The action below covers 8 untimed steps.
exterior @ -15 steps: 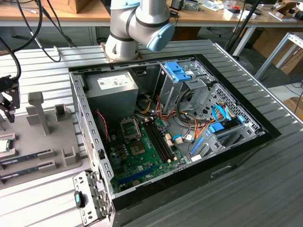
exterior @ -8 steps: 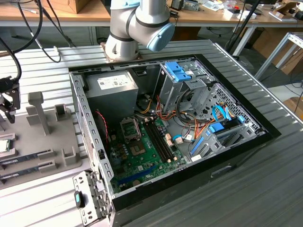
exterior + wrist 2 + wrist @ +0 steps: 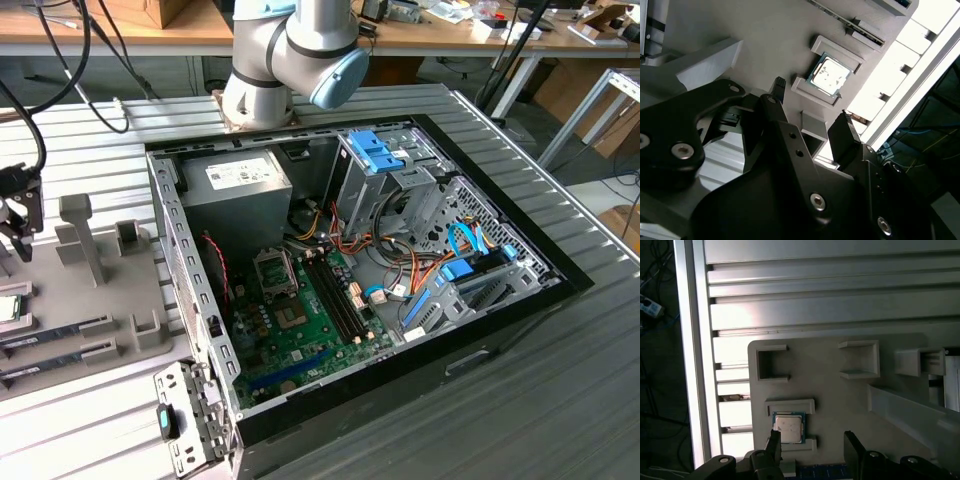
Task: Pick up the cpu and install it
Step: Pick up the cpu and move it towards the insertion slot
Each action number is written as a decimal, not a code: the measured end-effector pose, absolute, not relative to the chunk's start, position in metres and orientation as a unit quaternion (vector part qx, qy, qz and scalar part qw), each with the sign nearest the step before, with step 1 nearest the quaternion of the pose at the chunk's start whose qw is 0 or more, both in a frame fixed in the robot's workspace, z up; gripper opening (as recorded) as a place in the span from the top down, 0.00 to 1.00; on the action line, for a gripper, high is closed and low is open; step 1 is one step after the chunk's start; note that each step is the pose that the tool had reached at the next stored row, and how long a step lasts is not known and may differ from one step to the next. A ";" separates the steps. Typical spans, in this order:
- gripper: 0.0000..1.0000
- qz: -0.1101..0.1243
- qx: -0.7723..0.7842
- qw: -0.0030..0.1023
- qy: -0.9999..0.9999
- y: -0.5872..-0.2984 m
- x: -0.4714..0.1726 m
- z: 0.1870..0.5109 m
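Observation:
The cpu [image 3: 788, 428] is a small silvery square with a green rim. It lies flat between two low grey holders on the grey parts tray [image 3: 840, 400]. It also shows in the second wrist view [image 3: 828, 74] and at the exterior view's left edge [image 3: 9, 308]. My gripper [image 3: 811, 441] hangs above the tray, open, with nothing between its black fingers. One fingertip [image 3: 774, 439] sits just beside the chip's edge. The gripper [image 3: 812, 107] stands a short way off the chip in the second wrist view. In the exterior view the gripper [image 3: 22, 232] hovers above the cpu.
The open computer case [image 3: 350, 290] lies at the centre, with the green motherboard [image 3: 300, 335] and its metal socket [image 3: 274, 268]. The grey power-supply box [image 3: 235, 185] fills the case's back corner. Dark memory sticks [image 3: 55, 330] rest in tray slots near the cpu. Upright grey posts [image 3: 80, 235] stand on the tray.

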<state>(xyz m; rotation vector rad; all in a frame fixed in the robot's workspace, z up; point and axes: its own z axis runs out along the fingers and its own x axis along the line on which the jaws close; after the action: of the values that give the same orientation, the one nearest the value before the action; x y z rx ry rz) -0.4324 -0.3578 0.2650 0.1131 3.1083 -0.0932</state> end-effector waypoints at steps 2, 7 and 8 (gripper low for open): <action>0.38 -0.030 0.036 0.015 0.999 -0.358 -0.432 0.265; 0.38 -0.030 0.036 0.015 0.999 -0.358 -0.432 0.261; 0.38 -0.030 0.036 0.015 0.999 -0.358 -0.432 0.261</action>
<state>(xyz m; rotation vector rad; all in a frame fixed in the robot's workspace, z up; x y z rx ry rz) -0.4324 -0.3578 0.2612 0.1130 3.1082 -0.0931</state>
